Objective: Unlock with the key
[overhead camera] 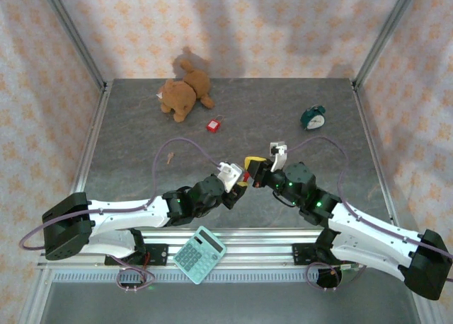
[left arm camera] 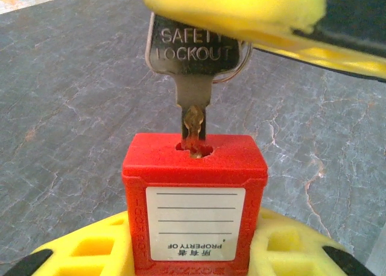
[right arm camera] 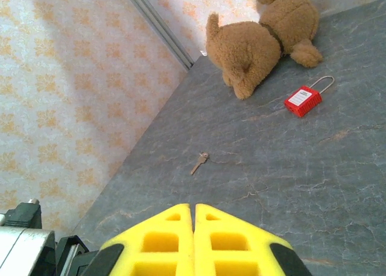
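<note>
Overhead cam sits above and behind the arm bases, looking down and forward over the whole table [overhead camera: 283, 119] as far as the back walls. Left wrist cam is jammed right up against a padlock [left arm camera: 194, 197] with a key [left arm camera: 193, 53] in it. Only tabletop and a bit of patterned wall show behind, so I can't really tell which way it faces. Right wrist cam sits low, looking over its own yellow fingers [right arm camera: 163, 240] toward the back-left corner. It shares the teddy bear [right arm camera: 259, 41] and the second padlock [right arm camera: 303, 100] with the overhead.

Matt red plastic padlock [left arm camera: 194, 210], bare metal key [left arm camera: 194, 65]
</note>
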`<act>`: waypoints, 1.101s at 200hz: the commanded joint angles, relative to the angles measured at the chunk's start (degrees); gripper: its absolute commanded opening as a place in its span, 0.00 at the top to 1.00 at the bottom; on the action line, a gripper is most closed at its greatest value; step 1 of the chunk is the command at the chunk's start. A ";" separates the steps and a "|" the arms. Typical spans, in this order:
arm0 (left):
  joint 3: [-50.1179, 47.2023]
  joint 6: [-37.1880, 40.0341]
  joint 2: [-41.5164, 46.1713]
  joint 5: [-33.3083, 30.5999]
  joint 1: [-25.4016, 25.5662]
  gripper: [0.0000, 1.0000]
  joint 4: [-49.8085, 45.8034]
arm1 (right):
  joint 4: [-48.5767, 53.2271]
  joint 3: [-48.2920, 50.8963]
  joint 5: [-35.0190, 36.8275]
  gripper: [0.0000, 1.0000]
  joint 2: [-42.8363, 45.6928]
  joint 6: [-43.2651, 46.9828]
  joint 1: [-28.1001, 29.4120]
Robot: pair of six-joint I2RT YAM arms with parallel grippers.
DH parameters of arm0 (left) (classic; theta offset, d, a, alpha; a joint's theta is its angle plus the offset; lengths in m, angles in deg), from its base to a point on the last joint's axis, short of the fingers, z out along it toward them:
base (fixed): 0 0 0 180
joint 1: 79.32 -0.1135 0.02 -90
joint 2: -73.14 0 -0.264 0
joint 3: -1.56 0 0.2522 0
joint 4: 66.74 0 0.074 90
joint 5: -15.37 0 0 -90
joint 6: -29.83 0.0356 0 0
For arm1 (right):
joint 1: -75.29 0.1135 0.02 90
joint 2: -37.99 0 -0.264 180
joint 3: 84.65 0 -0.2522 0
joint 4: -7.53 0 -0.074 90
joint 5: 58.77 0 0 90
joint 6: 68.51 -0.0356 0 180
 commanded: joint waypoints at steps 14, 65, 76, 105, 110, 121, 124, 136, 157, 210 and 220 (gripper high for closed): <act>3.96 1.04 2.75 -4.98 -2.00 0.70 17.20 | 11.76 2.88 -6.42 1.00 -3.05 -1.41 3.57; 4.69 2.36 3.26 -5.10 -1.96 0.71 17.12 | 11.53 3.62 -6.41 1.00 -4.64 -1.77 4.72; 5.08 2.64 3.01 -4.64 -1.96 0.70 16.75 | 12.21 3.27 -6.32 1.00 -4.39 -1.45 4.73; 5.13 2.65 2.16 -4.20 -2.00 0.71 16.12 | 16.56 1.11 -3.70 1.00 -1.66 0.39 4.65; 5.03 2.65 2.07 -4.17 -2.01 0.71 15.96 | 17.67 0.55 -2.63 1.00 -1.01 0.79 4.66; 4.53 2.43 2.01 -4.00 -1.99 0.71 15.56 | 19.94 -0.73 -0.22 0.99 0.79 1.55 4.73; 4.28 2.32 1.94 -3.92 -1.96 0.70 15.52 | 20.52 -0.99 0.48 0.99 1.20 1.75 4.72; 3.21 2.20 1.76 -3.97 -1.91 0.70 15.38 | 22.82 -2.38 3.13 0.94 2.84 2.48 4.59; 1.49 1.27 1.35 -3.75 -1.83 0.70 14.14 | 24.93 -4.77 4.26 0.86 4.76 3.27 3.09; -1.71 -0.43 0.29 -2.62 -0.70 0.71 11.54 | 25.88 -11.73 2.33 0.71 6.15 5.48 -2.50; -1.83 -0.36 0.11 -2.68 -0.56 0.71 10.94 | 26.02 -13.09 2.22 0.68 6.14 6.02 -2.73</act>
